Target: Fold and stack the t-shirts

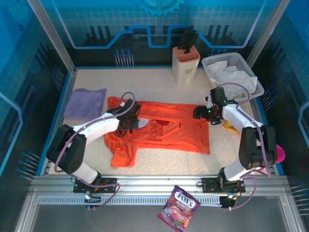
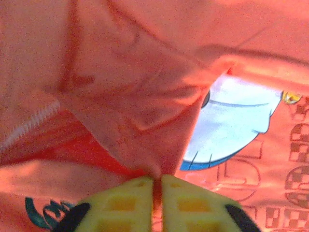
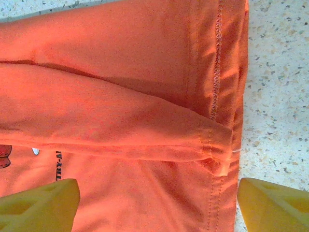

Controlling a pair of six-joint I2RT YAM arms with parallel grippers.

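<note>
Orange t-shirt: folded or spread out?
Mostly spread. The orange t-shirt lies wide across the table, a sleeve out at the near left; only a strip along its far edge is doubled over.

A pale, speckled desk point(image 1: 159, 79) stands inside a blue booth. Behind the desk, the back wall point(image 1: 96, 21) carries a fine grid, bright outline stripes and a gear emblem point(image 1: 161, 6). Darker blue panels point(image 1: 19, 96) flank the desk. Silver posts point(image 1: 50, 34) rise from its far corners, and aluminium rails point(image 1: 154, 186) run along its near edge. The light is bright and even.
</note>
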